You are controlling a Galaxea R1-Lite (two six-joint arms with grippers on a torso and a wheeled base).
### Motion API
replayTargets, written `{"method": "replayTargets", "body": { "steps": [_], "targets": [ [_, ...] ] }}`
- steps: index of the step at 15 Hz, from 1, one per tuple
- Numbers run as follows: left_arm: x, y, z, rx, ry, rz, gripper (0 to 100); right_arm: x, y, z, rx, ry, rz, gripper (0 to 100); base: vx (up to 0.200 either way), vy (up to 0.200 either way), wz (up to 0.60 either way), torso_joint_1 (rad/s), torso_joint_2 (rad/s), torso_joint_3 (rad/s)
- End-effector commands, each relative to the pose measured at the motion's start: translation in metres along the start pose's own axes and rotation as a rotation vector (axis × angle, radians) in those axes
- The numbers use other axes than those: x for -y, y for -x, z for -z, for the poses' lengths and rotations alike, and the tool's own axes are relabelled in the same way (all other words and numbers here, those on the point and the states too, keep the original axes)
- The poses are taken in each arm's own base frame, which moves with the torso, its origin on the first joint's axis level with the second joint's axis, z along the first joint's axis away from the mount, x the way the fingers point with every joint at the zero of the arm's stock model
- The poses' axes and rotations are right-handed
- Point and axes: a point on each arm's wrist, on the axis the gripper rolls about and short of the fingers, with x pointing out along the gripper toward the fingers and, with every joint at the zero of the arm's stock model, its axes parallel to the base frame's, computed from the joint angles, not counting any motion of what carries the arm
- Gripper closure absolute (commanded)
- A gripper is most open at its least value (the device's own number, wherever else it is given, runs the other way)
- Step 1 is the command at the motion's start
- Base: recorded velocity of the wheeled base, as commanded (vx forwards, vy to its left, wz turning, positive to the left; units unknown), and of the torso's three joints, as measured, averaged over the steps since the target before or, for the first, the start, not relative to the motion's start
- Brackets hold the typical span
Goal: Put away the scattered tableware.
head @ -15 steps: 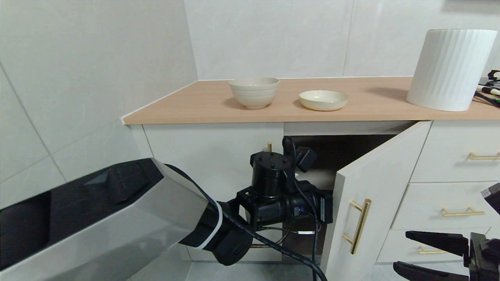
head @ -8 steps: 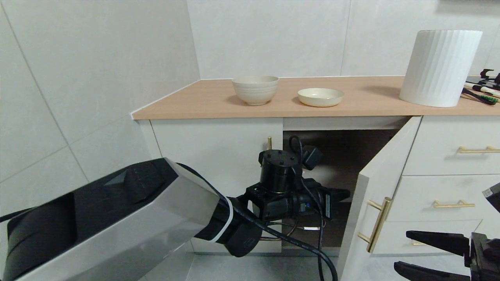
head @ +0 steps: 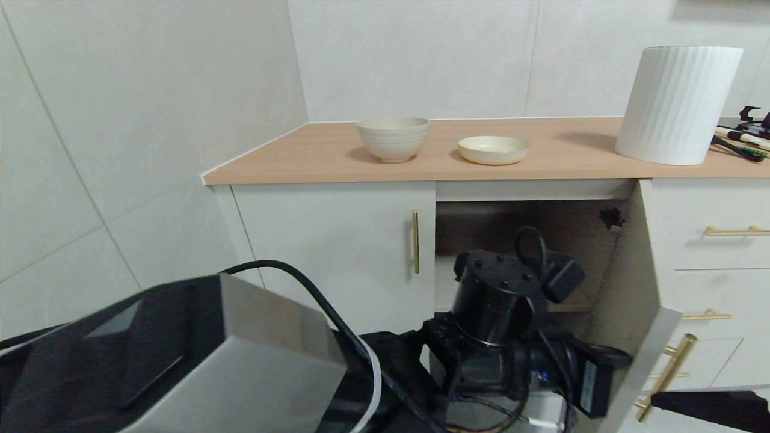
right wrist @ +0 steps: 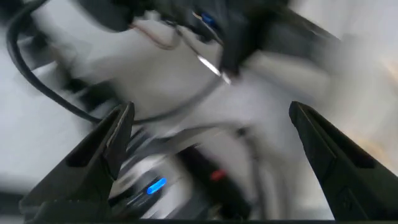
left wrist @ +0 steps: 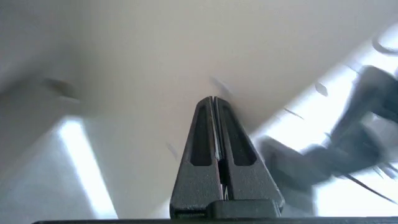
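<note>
Running across the middle of the head view, a light wooden countertop [head: 571,162] sits on white cabinets [head: 331,252] in a corner of pale tiled walls. At the right edge, drawers [head: 710,252] with brass pulls stack under the counter. Below the counter's centre, one cabinet compartment [head: 517,219] stands open; its door [head: 631,288] is swung out toward the lower right, brass handle [head: 665,376] facing outward. The robot's left arm [head: 180,361] lies across the lower left, and its black wrist [head: 499,294] sits low in front of the open compartment, just beside the door's inner face. A tall white ribbed container [head: 677,102] stands upright on the counter at the upper right.

The scattered tableware is on the counter: a cream ribbed bowl [head: 393,138] upright at upper centre and a shallow cream dish [head: 493,149] just to its right, above the open compartment, near but apart. Both are well apart from the arms.

In the left wrist view, the left gripper [left wrist: 213,106] has its two fingers pressed flat together with nothing between them, pointing at a pale blurred surface. In the right wrist view, the right gripper [right wrist: 211,115] has its fingers spread wide, nothing held, with blurred dark cables beyond; one of its fingers [head: 704,402] shows in the lower right corner of the head view, below the door handle. A few dark utensils [head: 743,141] lie on the counter at the far right edge, beside the container.
</note>
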Motion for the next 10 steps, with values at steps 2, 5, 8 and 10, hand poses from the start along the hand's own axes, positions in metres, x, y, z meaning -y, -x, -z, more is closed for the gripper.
{"method": "replayTargets", "body": {
  "steps": [2, 5, 8, 10],
  "targets": [
    [0.062, 0.021, -0.005, -0.017, -0.032, 0.089, 100, -0.034, 0.049, -0.016, 0.097, 0.064, -0.208, 0, 0.000, 0.000, 0.00, 0.000, 0.00, 0.000],
    [0.017, 0.059, -0.031, 0.071, -0.005, -0.068, 100, -0.030, 0.040, -0.017, 0.063, 0.040, -0.178, 0, 0.000, 0.000, 0.00, 0.000, 0.00, 0.000],
    [-0.006, 0.131, -0.043, 0.148, 0.020, -0.239, 100, -0.015, 0.008, -0.028, -0.007, -0.019, -0.019, 0, 0.000, 0.000, 0.00, 0.000, 0.00, 0.000],
    [-0.018, 0.193, -0.048, 0.212, -0.008, -0.378, 100, -0.004, -0.022, -0.043, -0.040, -0.036, 0.064, 0, 0.000, 0.000, 0.00, 0.000, 0.00, 0.000]
  ]
}}
